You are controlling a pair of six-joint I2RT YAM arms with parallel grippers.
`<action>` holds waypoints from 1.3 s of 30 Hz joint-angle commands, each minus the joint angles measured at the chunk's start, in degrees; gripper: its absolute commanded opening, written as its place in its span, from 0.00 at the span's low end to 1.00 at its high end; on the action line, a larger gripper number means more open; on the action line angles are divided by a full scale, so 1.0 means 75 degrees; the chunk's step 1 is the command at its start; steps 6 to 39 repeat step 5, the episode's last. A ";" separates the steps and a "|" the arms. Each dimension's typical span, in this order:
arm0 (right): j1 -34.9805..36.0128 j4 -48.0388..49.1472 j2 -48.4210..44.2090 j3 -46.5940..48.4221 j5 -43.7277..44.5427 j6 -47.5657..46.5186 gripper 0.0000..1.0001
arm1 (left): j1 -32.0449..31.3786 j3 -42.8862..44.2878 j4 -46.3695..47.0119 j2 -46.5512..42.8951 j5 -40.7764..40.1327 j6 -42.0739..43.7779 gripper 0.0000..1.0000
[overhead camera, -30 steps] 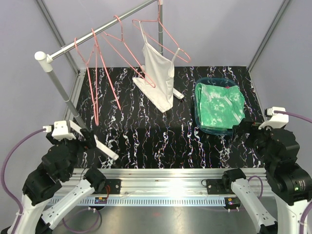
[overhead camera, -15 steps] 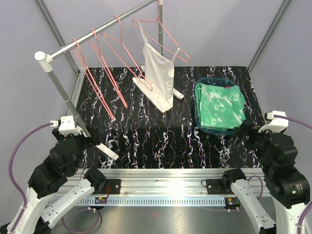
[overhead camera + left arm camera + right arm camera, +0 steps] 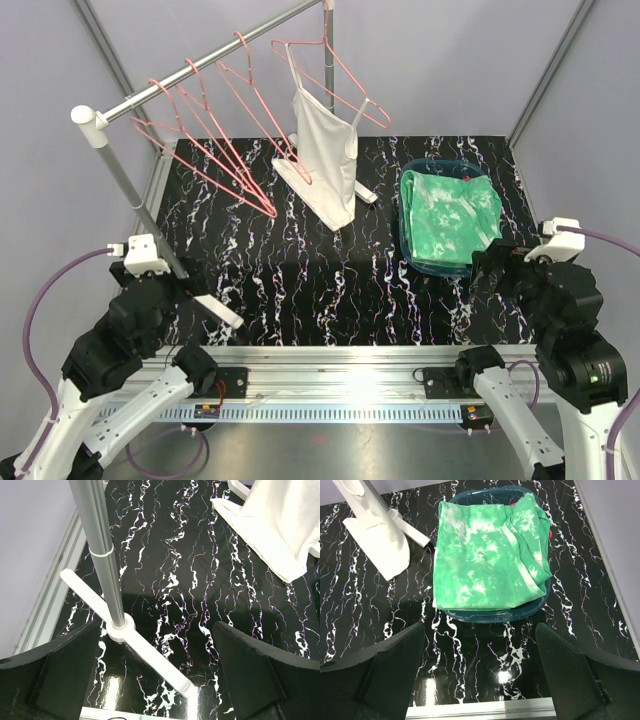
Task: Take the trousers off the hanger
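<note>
L end effector [image 3: 156,630]: fingers wide apart, nothing between them and touching nothing. It hangs over the counter [image 3: 300,270] at the near-left corner, right above the white cross foot [image 3: 125,635] of the rack post [image 3: 102,555].

R end effector [image 3: 480,630]: also spread wide and empty, above the counter just on the near side of the teal basin [image 3: 490,616].

Vs 0.5 s ago: the empty pink wire hangers [image 3: 215,150] on the rail [image 3: 200,70] have swung further up and to the right. A full sec ago they hung nearly straight down. L wrist has barely shifted since then, and R wrist sits slightly further left.

Trousers: none on the rail. The green/white pair [image 3: 485,555] lies flat in the basin at right of the counter, folded to a near-square pad, so there's no clear long axis. A band strip runs near-to-far along its right edge, and the near edge lies just inside the basin rim. A pink sliver [image 3: 551,530] peeks out under its right side. A black pair can't be seen.

The white tank top [image 3: 330,150] hangs on the far-right hanger, its hem resting on the counter.
</note>
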 commanded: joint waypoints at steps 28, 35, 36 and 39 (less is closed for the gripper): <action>0.0060 0.0351 0.0179 -0.0042 0.0051 -0.0036 0.99 | -0.0015 0.0074 0.0245 -0.0040 -0.0204 -0.0077 0.99; 0.0060 0.0351 0.0179 -0.0042 0.0051 -0.0036 0.99 | -0.0015 0.0074 0.0245 -0.0040 -0.0204 -0.0077 0.99; 0.0060 0.0351 0.0179 -0.0042 0.0051 -0.0036 0.99 | -0.0015 0.0074 0.0245 -0.0040 -0.0204 -0.0077 0.99; 0.0060 0.0351 0.0179 -0.0042 0.0051 -0.0036 0.99 | -0.0015 0.0074 0.0245 -0.0040 -0.0204 -0.0077 0.99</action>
